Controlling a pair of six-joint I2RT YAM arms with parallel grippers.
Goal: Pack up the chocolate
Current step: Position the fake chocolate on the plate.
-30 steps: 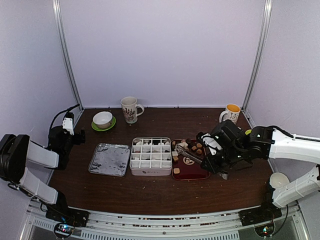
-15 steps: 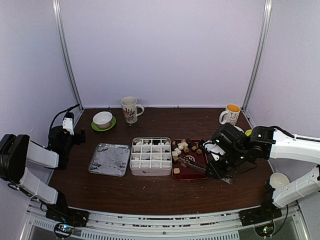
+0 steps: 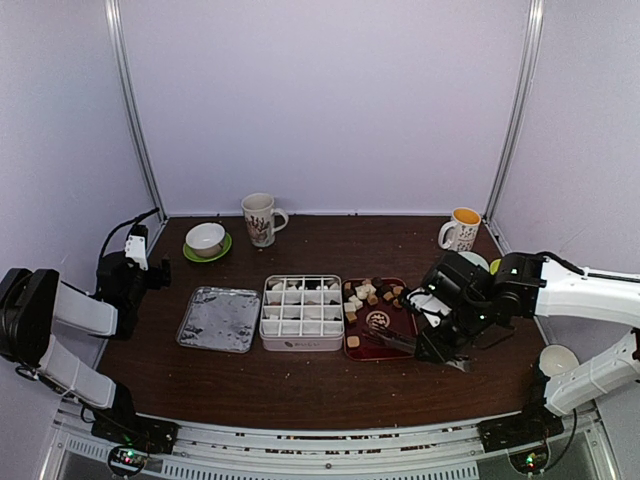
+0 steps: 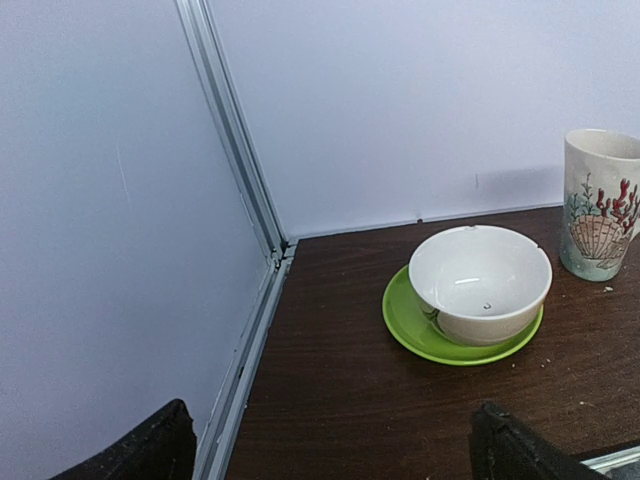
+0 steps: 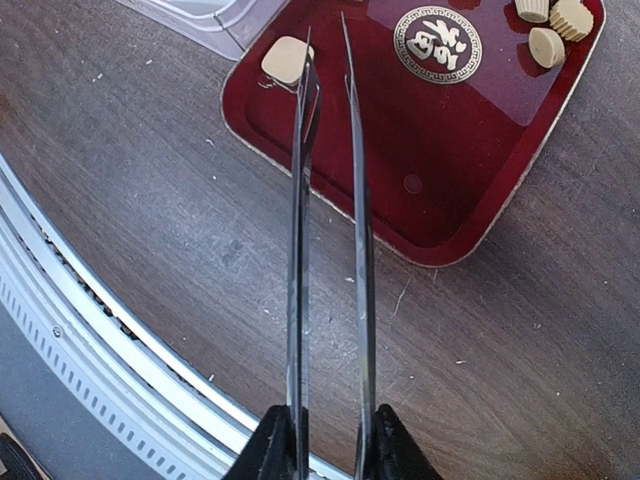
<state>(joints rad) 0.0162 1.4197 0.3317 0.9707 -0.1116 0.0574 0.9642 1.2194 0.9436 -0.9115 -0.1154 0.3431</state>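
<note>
— What is shifting since a moment ago?
— The right end effector (image 5: 328, 445) is drawing back toward the near-right side of the tray (image 5: 440, 200). The tongs (image 5: 298, 260) are swinging with it, from the tray's far end to its near-left corner. The chocolate (image 3: 366, 293) is lying more exposed now.
— Is it gripping the tongs?
— Yes, its fingers are pinching the handle end. The two blades are standing slightly apart, their long axis running straight toward that corner.
— And where is the chocolate sitting?
— Mostly clustered across the tray's far end. One tan piece (image 5: 286, 58) is lying flat at the near-left corner, beside the left blade's tip. The pieces are squat, so no long axis is showing.
— Any writing?
— A gold round emblem (image 5: 437, 44) on the tray is carrying characters I cannot read.
— The left end effector (image 4: 325, 455)?
— It is hanging wide open, well left of the tray.
</note>
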